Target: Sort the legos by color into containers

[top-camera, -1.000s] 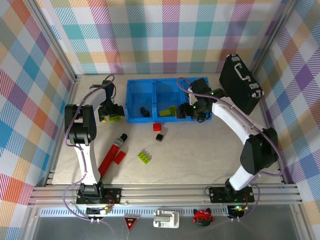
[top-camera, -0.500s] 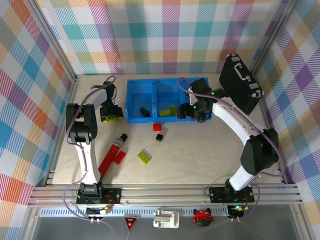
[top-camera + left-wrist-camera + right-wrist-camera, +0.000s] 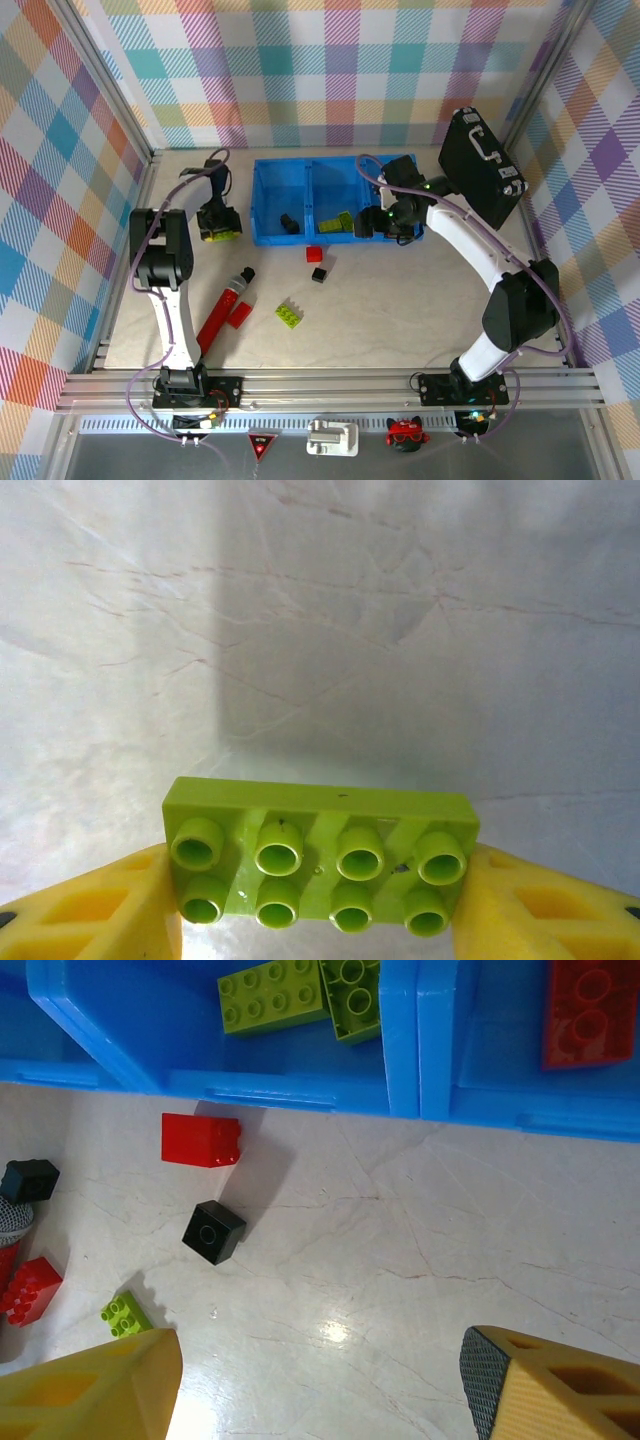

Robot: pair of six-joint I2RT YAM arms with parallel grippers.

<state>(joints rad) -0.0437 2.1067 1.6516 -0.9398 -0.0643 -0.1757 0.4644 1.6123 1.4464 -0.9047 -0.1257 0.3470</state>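
My left gripper (image 3: 219, 224) is down at the table left of the containers (image 3: 268, 238), three joined blue bins. Its yellow fingers (image 3: 110, 905) press both ends of a lime green lego (image 3: 320, 855), also visible as a green lego (image 3: 226, 234) from above. My right gripper (image 3: 385, 224) hovers open in front of the bins, its jaws (image 3: 320, 1385) wide over bare table. The bins (image 3: 400, 1040) hold green legos (image 3: 275, 995), a red lego (image 3: 590, 1010) and a black lego (image 3: 288, 221). Loose on the table lie a red lego (image 3: 200, 1140), a black lego (image 3: 213, 1231), a green lego (image 3: 290, 314) and another red lego (image 3: 240, 316).
A long red cylinder with a black tip (image 3: 225, 305) lies at the front left beside the red lego. A black hard case (image 3: 480, 165) leans at the back right corner. Checked walls close in the table on three sides.
My left gripper's fingers have closed in on the lime green lego and shifted slightly toward the back. The right arm has not moved.
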